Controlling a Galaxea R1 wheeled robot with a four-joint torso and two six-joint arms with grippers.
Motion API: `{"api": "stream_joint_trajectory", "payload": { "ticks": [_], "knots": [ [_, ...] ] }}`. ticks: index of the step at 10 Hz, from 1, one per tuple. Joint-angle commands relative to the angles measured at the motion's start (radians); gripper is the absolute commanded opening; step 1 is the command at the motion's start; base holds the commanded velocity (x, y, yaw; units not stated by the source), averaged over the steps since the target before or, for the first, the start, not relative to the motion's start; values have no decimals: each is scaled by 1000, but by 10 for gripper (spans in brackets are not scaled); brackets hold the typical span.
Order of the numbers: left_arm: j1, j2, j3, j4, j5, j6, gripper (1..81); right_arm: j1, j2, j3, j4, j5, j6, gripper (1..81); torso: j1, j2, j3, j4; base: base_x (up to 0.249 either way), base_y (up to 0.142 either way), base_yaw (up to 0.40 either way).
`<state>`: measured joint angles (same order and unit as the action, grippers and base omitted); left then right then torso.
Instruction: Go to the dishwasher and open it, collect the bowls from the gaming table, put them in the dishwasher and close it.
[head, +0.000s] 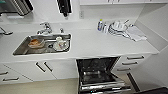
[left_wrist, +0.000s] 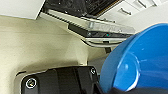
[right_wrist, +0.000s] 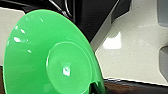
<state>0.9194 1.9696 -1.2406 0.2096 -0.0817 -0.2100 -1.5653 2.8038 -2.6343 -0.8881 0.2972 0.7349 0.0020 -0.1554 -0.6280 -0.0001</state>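
Dishwasher (head: 100, 72) is open under the white desk (head: 100, 45), door dropped flat toward the floor, dark inside with a rack showing. In the left wrist view its lowered door edge and control strip (left_wrist: 100, 31) jut out above the pale floor (left_wrist: 37, 47).

Blue bowl (left_wrist: 140, 60) looms large in the left wrist view, tilted on edge, underside to the camera, near the dishwasher door but apart from it. It sits close against the left arm's dark plate; the left claw's fingers are hidden, so I cannot tell how far they are spread or whether they grip the bowl.

Green bowl (right_wrist: 50, 57) shows in the right wrist view, also tipped up, its hollow side facing the camera, dark furniture and the pale floor behind it. Right claw's fingers cannot be made out either; grip cannot be told.

Left of the dishwasher, white cabinet doors (head: 47, 67) with dark handles. Right of it, drawers (head: 132, 62). On the desk above and left, a steel sink (head: 42, 45) holding dishes, tap (head: 45, 28) behind it. Above and right of the dishwasher, a bottle (head: 100, 25), stacked white crockery (head: 117, 27) and a cloth (head: 136, 33).
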Motion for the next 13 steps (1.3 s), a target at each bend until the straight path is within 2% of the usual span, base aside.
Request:
{"api": "stream_joint_trajectory", "payload": {
  "ticks": [1, 2, 3, 4, 5, 6, 8, 9, 10, 12, 13],
  "knots": [
    [-262, 15, 84, -94, 218, -9, 10, -22, -18, 5, -15, -38, 3, 10, 0, 0, 0, 0, 0, 0, 0],
    [-340, 48, 79, -110, 278, -27, 10, -22, -18, 5, -12, -38, 3, 10, 0, 0, 0, 0, 0, 0, 0],
    [-399, 90, 64, -107, 334, -69, 10, -23, -18, 5, -14, -37, 3, 10, 0, 0, 0, 0, 0, 0, 0],
    [-450, 139, 46, -107, 387, -92, 10, -26, -14, 5, -15, -20, 3, 10, 0, 0, -48, 0, 0, 0, 0],
    [-487, 176, 37, -107, 402, -110, 10, -26, -14, 4, -15, 3, 3, 10, 0, 0, -76, 0, 0, 0, 0],
    [-532, 227, 20, -104, 428, -141, 10, -28, -14, 4, -17, 6, 3, 10, 0, 0, -88, 0, 0, 0, 0],
    [-609, 325, -31, -101, 514, -184, 10, -29, -14, 4, -15, 8, 3, 10, 0, 1, -144, 0, 0, 0, 0],
    [-635, 373, -63, -96, 528, -206, 10, -31, -14, 4, -15, 8, 3, 10, 0, 1, -96, 0, 0, 0, 0],
    [-671, 428, -101, -98, 560, -223, 10, -31, -11, 4, -15, 8, 3, 10, 1, 1, -125, 0, 0, 0, 0],
    [-720, 506, -171, -96, 580, -243, 10, -29, -5, -1, -17, 6, 3, 10, 1, 1, -141, 0, 0, 0, 0],
    [-748, 575, -236, -101, 620, -250, 10, -28, -2, -1, -15, 6, 3, 10, 2, 2, -141, 0, 0, 0, 0]
  ]
}}
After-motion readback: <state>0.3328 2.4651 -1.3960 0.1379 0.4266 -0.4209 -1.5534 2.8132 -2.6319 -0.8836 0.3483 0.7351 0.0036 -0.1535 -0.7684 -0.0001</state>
